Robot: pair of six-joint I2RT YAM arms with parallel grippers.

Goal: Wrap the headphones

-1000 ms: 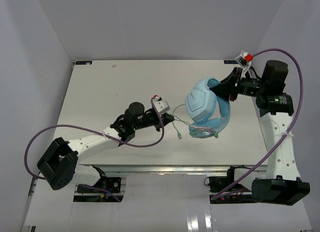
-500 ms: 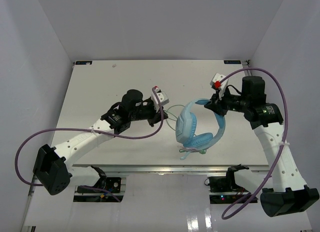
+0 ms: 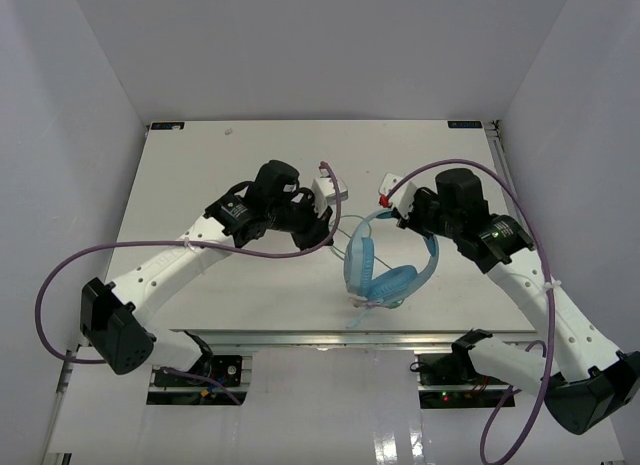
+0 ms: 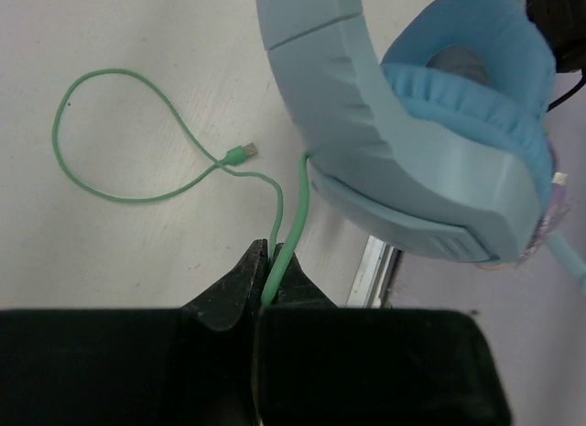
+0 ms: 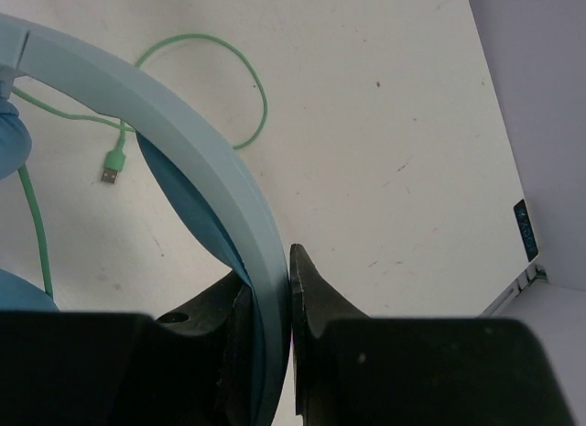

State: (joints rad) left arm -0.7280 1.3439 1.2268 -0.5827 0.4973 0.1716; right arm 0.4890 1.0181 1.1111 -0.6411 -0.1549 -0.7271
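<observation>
The light blue headphones point(image 3: 385, 268) hang above the table near its front edge, held by the headband. My right gripper point(image 3: 405, 223) is shut on the headband point(image 5: 211, 183). My left gripper point(image 3: 325, 225) is shut on the thin green cable point(image 4: 291, 226) close to where it leaves the ear cup point(image 4: 430, 151). The rest of the cable lies in a loop on the table point(image 4: 101, 137), with its small plug point(image 4: 241, 152) beside the loop. The plug also shows in the right wrist view point(image 5: 111, 165).
The white table point(image 3: 200, 175) has its front edge right below the headphones point(image 3: 330, 332). Purple arm cables point(image 3: 60, 285) hang off both arms. Grey walls stand on three sides.
</observation>
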